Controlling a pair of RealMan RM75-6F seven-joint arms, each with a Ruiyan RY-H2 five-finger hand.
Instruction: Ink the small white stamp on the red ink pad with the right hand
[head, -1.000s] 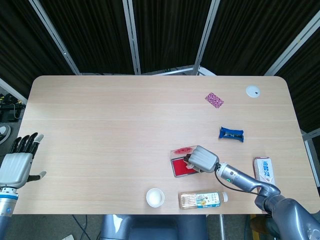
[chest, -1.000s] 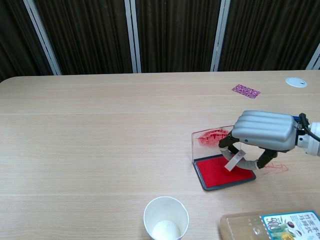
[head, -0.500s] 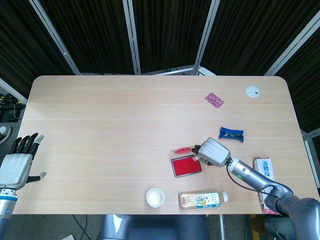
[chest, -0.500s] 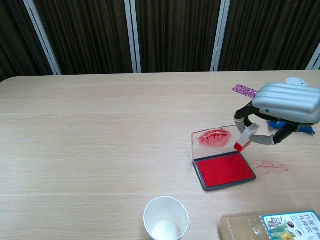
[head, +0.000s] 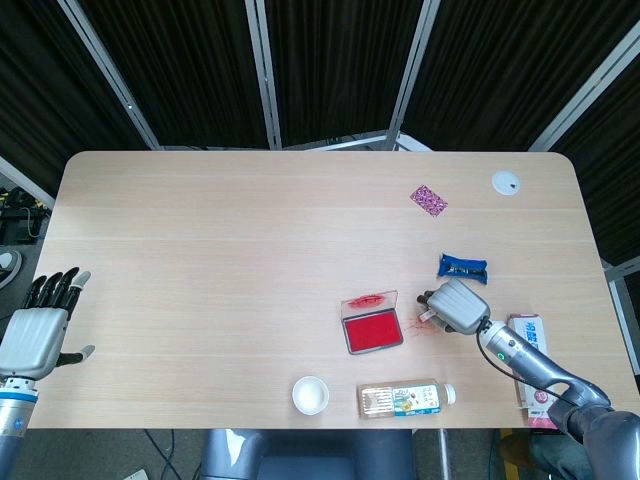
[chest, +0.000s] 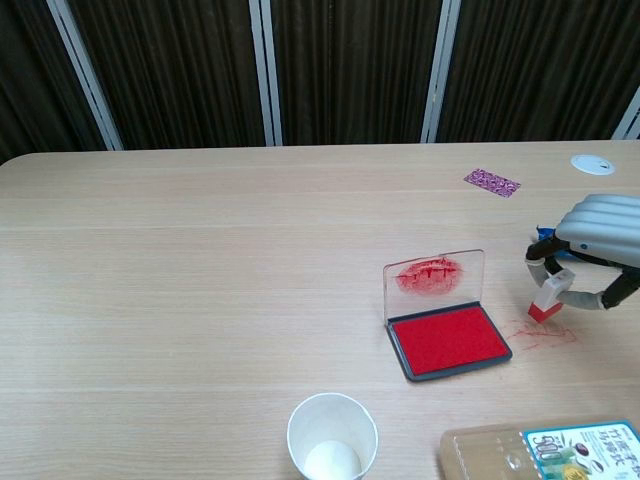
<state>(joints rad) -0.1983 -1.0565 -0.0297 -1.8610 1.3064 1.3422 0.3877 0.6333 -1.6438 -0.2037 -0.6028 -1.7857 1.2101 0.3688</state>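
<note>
The red ink pad (chest: 447, 341) (head: 372, 332) lies open on the table, its clear lid (chest: 433, 275) standing up behind it with red smears. My right hand (chest: 598, 236) (head: 458, 305) is to the right of the pad and pinches the small white stamp (chest: 549, 296), tilted, red face down. The stamp's tip is just above or on a red mark on the table (chest: 541, 332). My left hand (head: 38, 328) hangs off the table's left edge, open and holding nothing.
A white paper cup (chest: 332, 440) (head: 310, 395) stands near the front edge. A drink bottle (head: 405, 399) (chest: 545, 454) lies on its side right of it. A blue packet (head: 462, 267), a purple card (chest: 492, 182), a white disc (chest: 593, 164) and a white packet (head: 530, 345) lie on the right side.
My right hand lifted the stamp off the ink pad and carried it to the right, down toward the red mark on the table. The left hand has not moved.
</note>
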